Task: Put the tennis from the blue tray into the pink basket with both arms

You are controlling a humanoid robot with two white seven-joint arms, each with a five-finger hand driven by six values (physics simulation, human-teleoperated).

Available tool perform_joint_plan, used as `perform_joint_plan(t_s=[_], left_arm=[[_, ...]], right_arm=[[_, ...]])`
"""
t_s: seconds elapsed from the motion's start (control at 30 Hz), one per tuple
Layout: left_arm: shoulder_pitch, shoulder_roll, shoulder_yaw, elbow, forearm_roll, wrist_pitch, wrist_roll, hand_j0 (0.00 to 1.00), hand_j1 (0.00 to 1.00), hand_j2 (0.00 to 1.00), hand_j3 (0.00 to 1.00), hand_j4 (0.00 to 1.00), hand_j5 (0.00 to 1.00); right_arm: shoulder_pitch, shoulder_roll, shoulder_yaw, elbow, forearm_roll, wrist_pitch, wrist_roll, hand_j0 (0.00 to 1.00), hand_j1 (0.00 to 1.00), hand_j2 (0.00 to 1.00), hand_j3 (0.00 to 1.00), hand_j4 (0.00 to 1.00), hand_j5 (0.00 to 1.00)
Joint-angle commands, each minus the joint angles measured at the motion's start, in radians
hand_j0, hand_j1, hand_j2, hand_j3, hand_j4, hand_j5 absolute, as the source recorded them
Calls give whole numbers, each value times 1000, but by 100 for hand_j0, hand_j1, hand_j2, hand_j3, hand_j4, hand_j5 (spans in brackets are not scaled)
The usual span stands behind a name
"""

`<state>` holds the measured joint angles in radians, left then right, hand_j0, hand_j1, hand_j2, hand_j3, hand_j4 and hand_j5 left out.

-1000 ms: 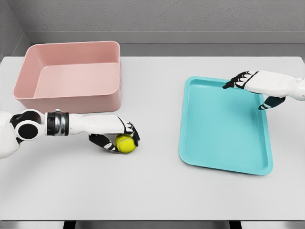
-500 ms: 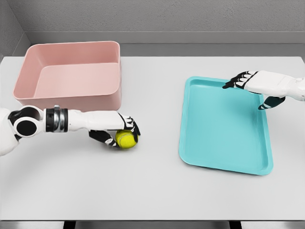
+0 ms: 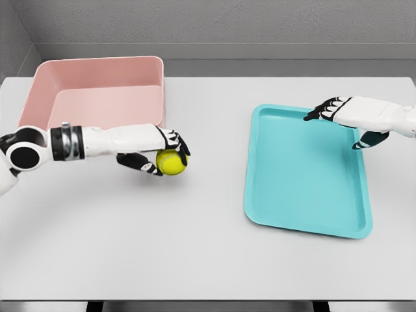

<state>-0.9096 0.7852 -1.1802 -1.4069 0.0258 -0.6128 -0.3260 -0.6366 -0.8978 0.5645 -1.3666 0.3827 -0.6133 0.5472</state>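
Note:
A yellow-green tennis ball (image 3: 171, 162) is held in my left hand (image 3: 164, 155), whose fingers curl around it just in front of the pink basket's near right corner. The ball looks lifted off the white table. The pink basket (image 3: 97, 67) stands at the back left with nothing visible inside. The blue tray (image 3: 305, 188) lies on the right, bare. My right hand (image 3: 344, 123) hovers over the tray's far right corner, fingers relaxed and holding nothing.
The white table (image 3: 208, 253) stretches wide between basket and tray and along the front. A grey wall runs behind the table's back edge. My left forearm lies across the basket's front wall.
My left hand has risen with the ball and moved back toward the basket. The right hand has stayed where it was.

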Motion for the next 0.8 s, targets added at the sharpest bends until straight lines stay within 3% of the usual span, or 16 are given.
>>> perform_joint_plan(t_s=[0.0,0.3,0.77], left_arm=[[0,0,33,-1,9,2,1,51,51,51,51,51,51],[-5,0,111,-7,9,2,2,51,51,51,51,51,51],[-8,48,163,32,13,2,13,51,51,51,51,51,51]], right_arm=[[0,-1,0,0,-5,2,-1,100,100,100,100,100,100],[0,-3,0,0,-5,2,0,100,100,100,100,100,100],[0,-1,0,0,-5,2,-1,100,100,100,100,100,100]])
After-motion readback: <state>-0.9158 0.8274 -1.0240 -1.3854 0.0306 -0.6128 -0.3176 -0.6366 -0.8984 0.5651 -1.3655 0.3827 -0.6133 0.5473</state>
